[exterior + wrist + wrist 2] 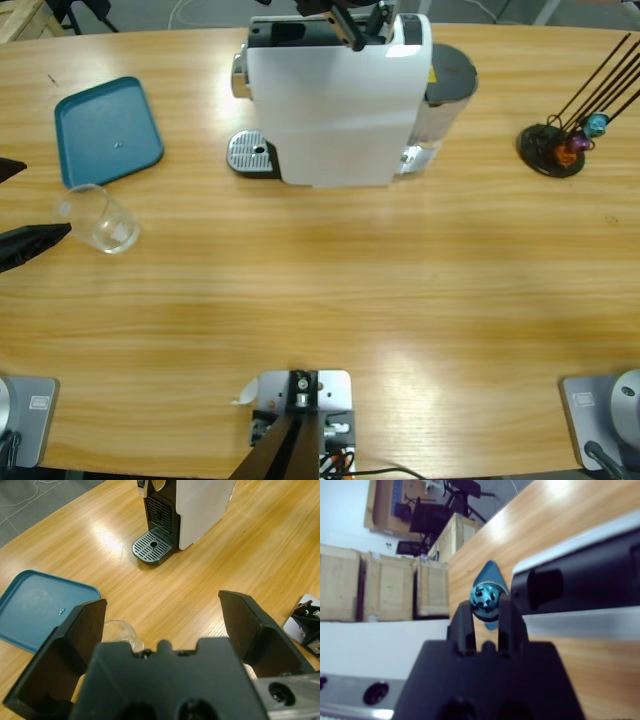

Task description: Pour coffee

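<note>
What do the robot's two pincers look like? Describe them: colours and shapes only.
The left pincer has two broad, flat, matte black jaws, wedge-shaped, on a blocky black body with round holes; a silver-grey metal part shows beside it. The right pincer has narrower black jaws on the same kind of black body, with a silver-grey casing with dark round holes at the lower left.

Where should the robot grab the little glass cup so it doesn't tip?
Probably around the glass cup's round side wall, near the middle. It stands upright on the table beside the teal tray, and the left gripper sits beside it with jaws open, so a level sideways approach fits.
</note>
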Available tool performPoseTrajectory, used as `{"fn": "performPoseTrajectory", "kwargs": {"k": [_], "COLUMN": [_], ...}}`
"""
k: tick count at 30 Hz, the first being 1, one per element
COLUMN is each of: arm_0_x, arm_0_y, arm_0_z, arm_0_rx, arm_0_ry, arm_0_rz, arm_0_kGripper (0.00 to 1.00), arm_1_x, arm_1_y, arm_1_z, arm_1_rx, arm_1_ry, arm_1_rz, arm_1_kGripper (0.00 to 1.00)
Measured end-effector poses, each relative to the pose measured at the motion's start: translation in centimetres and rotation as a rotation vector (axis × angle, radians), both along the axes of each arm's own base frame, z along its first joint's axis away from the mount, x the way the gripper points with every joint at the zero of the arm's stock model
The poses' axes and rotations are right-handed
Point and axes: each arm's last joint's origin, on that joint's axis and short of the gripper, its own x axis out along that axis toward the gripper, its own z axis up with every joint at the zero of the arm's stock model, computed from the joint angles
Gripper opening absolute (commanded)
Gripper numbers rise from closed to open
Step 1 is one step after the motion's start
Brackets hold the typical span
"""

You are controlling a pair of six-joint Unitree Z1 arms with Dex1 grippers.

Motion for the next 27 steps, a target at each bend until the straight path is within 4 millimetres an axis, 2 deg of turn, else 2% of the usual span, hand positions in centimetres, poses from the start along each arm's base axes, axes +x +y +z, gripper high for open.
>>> {"fn": "performPoseTrajectory", "kwargs": {"k": [4, 7, 11, 14, 22, 27], "arm_0_x": [0.0, 0.0, 0.0, 0.0, 0.0, 0.0], "arm_0_y": [0.0, 0.0, 0.0, 0.0, 0.0, 0.0], "arm_0_z": [0.0, 0.0, -0.1, -0.2, -0.2, -0.2], "arm_0_rx": [0.000, -0.001, -0.002, -0.002, -0.002, -0.002], "arm_0_ry": [0.000, 0.000, -0.001, 0.000, -0.001, -0.001], "arm_0_rz": [0.000, 0.000, 0.000, 0.000, 0.000, 0.000], "arm_0_kGripper": [0.968, 0.968, 0.968, 0.968, 0.968, 0.968], "arm_1_x": [-0.4, -0.5, -0.4, -0.4, -2.2, -3.1], "arm_1_y": [0.0, -0.5, -0.5, -0.1, 1.2, 2.1], "arm_1_z": [-0.3, 0.0, 0.4, 1.9, 2.9, 3.8], "arm_1_rx": [0.078, 0.084, 0.014, -0.011, -0.058, -0.163], "arm_1_ry": [0.078, 0.072, 0.001, -0.079, -0.167, -0.321], "arm_1_rz": [-0.058, -0.083, -0.015, 0.024, -0.034, 0.130], "arm_1_kGripper": [0.000, 0.000, 0.000, 0.000, 0.000, 0.000]}}
